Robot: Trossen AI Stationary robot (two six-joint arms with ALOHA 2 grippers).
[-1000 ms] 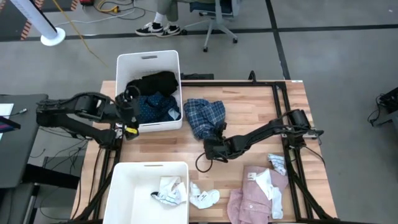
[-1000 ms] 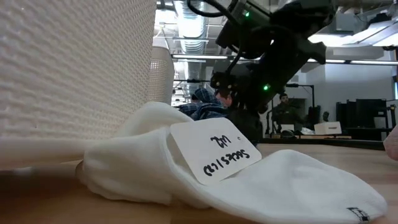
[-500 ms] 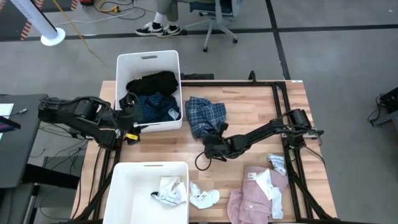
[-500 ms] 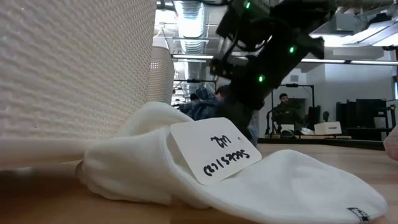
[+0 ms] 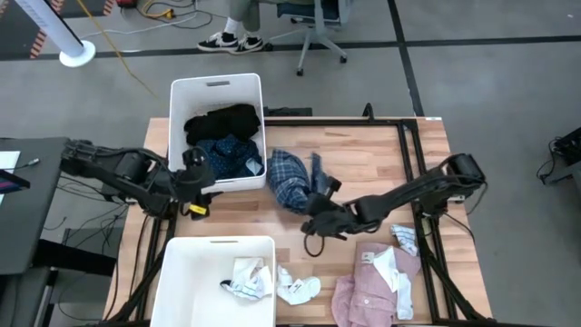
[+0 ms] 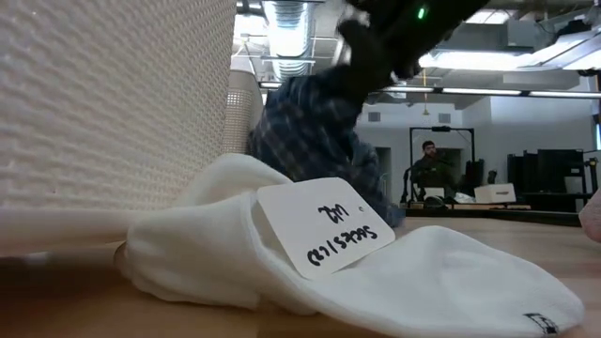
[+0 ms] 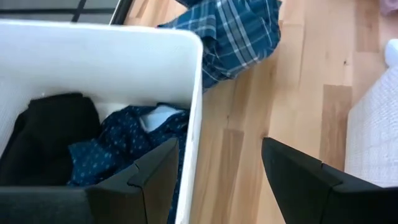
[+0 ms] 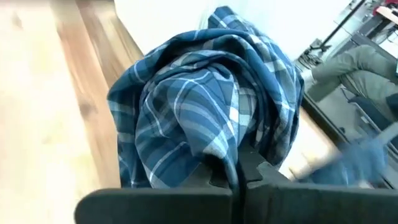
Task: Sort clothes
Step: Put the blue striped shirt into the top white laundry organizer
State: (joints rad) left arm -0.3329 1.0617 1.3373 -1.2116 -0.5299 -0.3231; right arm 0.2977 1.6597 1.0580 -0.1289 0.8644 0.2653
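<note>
The blue plaid shirt [image 5: 292, 180] is bunched up on the table just right of the far white bin [image 5: 216, 86]. My right gripper [image 5: 320, 211] is shut on it at its near right side. In the low view the plaid shirt [image 6: 310, 131] hangs raised under the gripper. The far bin holds the black top [image 5: 222, 121] and the navy dotted shirt [image 5: 227, 154]. My left gripper [image 7: 217, 180] stands open at that bin's near left corner and holds nothing. The pink shirt [image 5: 372, 282] lies at the near right, and a white sock [image 5: 298, 289] lies beside the near bin. My right gripper pinches a gathered fold of the plaid shirt [image 8: 236, 146] between its two shut fingers, several layers by the look of it. The fingers come from the table's right, slanting down. The shirt is bunched and raised in front of them; its lower end is hidden behind the sock in the low view.
The near white bin [image 5: 218, 250] holds a white sock [image 5: 247, 277]. A tagged white sock [image 6: 376, 263] fills the low view's foreground beside the near bin's wall [image 6: 113, 94]. A small white cloth [image 5: 404, 238] lies at the right edge. Bare wood shows between the bins and the pink shirt.
My right gripper has taken hold of the plaid shirt and gone up with it. The shirt has been drawn together and raised at its near side, against the flatter heap of a second ago. My left arm has shifted a little toward the near edge.
</note>
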